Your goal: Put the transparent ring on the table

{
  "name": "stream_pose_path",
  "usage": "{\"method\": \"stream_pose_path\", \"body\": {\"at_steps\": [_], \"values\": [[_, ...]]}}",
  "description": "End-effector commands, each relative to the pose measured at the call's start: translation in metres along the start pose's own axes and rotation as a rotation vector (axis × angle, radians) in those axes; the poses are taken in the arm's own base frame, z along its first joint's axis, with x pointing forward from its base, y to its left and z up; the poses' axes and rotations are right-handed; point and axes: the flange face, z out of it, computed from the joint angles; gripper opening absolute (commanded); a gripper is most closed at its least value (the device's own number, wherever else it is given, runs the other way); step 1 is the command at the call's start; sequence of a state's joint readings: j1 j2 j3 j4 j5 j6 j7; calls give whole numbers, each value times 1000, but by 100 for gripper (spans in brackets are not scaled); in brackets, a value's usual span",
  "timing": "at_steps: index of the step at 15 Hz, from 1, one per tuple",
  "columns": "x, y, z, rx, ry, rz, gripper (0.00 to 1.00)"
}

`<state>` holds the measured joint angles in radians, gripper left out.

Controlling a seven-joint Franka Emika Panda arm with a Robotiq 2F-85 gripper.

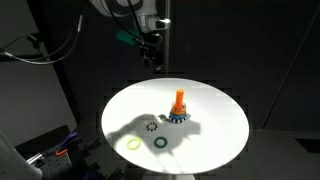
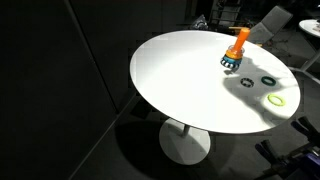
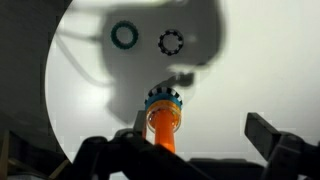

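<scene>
At least six rings are in sight on the large round white bench [image 1: 215, 135]: a blue toothed ring [image 1: 178, 117] around the foot of the upright orange peg [image 1: 180, 99], a clear ring and an orange one above it on the peg, a dark teal ring [image 1: 160, 142], a yellow-green ring [image 1: 131, 144], and a black-and-white toothed ring [image 1: 151, 125]. I take the clear one on the peg for the transparent ring. The black-and-white one lies flat on the bench, near the teal ring and apart from the peg, with nothing touching it. My tool [image 1: 152, 50] hangs high above the bench, released, its fingers [image 3: 268, 135] spread wide with nothing between them. As I judge it, the ring is still on the peg, so the step in hand is simply to go down towards it. Doing that well means any move going straight down and not sideways through the peg, whose tip sits right below me, and nothing dragged across the loose rings. I can make out the clear ring on the peg.
</scene>
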<state>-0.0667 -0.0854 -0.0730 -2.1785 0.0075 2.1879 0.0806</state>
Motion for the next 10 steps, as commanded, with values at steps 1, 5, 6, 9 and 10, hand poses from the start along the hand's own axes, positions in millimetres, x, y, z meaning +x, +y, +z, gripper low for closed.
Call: {"method": "stream_pose_path", "body": {"at_steps": [1,5,6,9,10], "values": [[14,8,21,-2,16,53,100],[26,13,58,-9,12,84,100],[28,13,67,-8,11,91,100],[36,11,95,-9,31,105,100],[40,11,106,-12,41,112,100]]}}
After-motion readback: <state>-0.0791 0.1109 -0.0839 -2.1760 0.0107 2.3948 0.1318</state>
